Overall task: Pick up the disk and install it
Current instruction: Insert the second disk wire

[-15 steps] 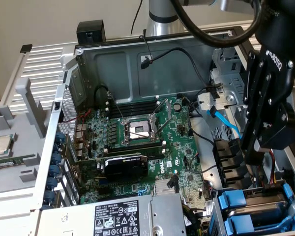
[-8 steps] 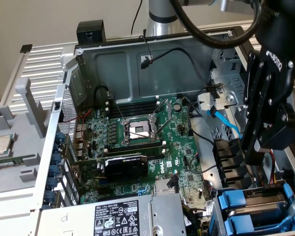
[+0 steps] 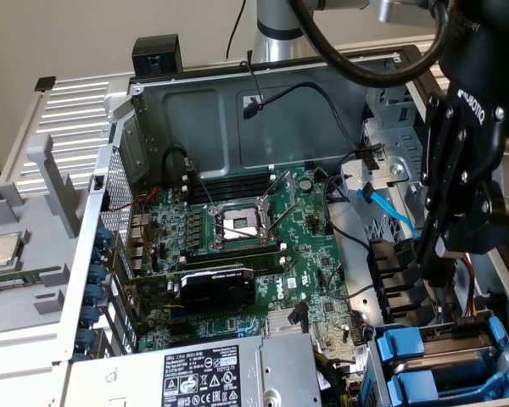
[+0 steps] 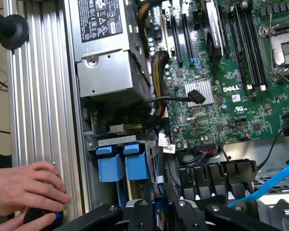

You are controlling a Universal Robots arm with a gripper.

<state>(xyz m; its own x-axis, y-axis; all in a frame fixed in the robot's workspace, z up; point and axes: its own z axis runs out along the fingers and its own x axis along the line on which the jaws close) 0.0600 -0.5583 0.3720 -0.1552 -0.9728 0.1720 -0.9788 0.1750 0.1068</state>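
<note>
The open computer case [image 3: 263,93] is seen laid flat in the exterior view, its green motherboard [image 3: 246,254] exposed with the empty CPU socket [image 3: 237,225] near the middle and a black card [image 3: 216,284] seated just below it. The grey power-supply box [image 3: 237,373] with its black-and-white label is found at the near edge of the case. At the exterior view's right, the black gripper [image 3: 437,254] is held above the drive bay corner, its linkage hanging down over the black plastic slots [image 3: 394,280]. Whether its fingers are spread or closed cannot be told, since the tips are hidden behind the bay. The disk [image 3: 445,356] is seen already sitting in the bay at the exterior view's lower right, clipped in its blue carrier frame, with a second blue carrier just beside it. In the wrist view the same blue carrier tabs [image 4: 123,161] are seen standing side by side below the power supply, right above the gripper's black links [image 4: 183,214]. A blue data cable [image 3: 386,203] is draped across the bay wall. A person's hand [image 4: 24,187] is rested on the ribbed aluminium table [image 4: 38,96] beside the case, over a dark round object. A small silver chip [image 3: 4,248] is laid in a grey holder at the exterior view's left, well apart from the case.
</note>
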